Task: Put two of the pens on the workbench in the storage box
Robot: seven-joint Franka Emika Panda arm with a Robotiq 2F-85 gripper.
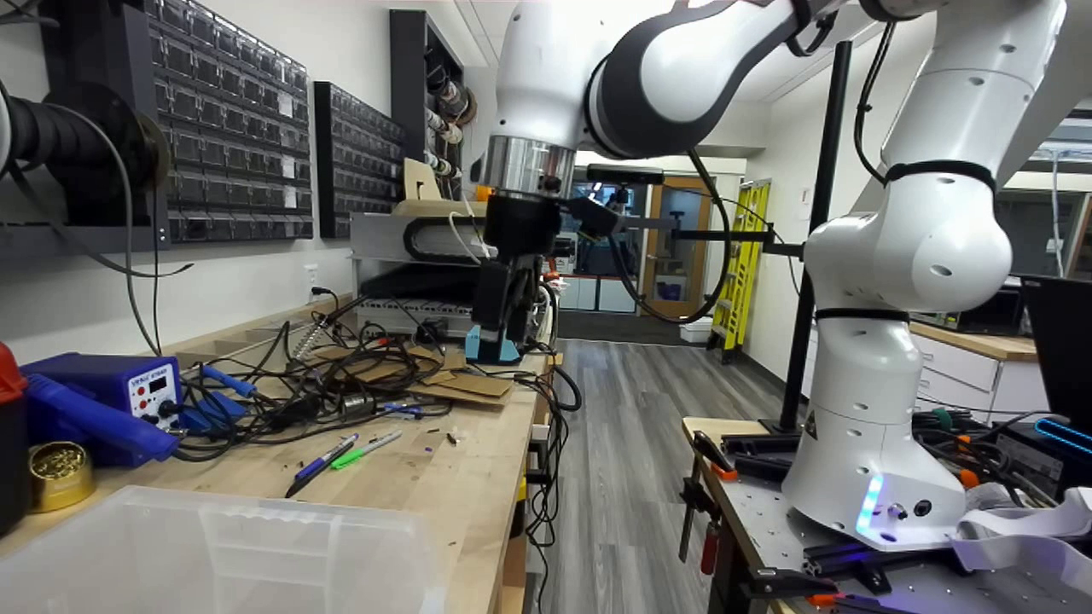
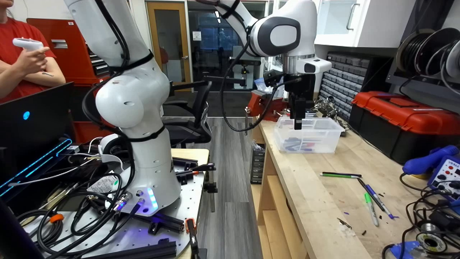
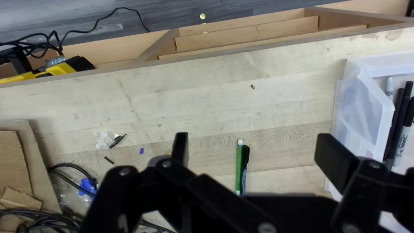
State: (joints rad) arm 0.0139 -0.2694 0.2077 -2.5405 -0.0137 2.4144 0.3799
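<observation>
My gripper is open and empty, pointing down above the workbench. It also shows in an exterior view. In the wrist view a green pen and a black-capped pen lie side by side below and between my fingers, apart from them; their lower ends are hidden by the gripper. A blue pen, a black pen and a green marker lie farther from the box. The clear storage box stands at the right of the wrist view, with several markers inside.
Tangled cables and cardboard lie on the bench beyond the pens. A blue soldering station and a red-and-black toolbox stand along the wall side. A red vise is behind the box. The bench edge borders the floor.
</observation>
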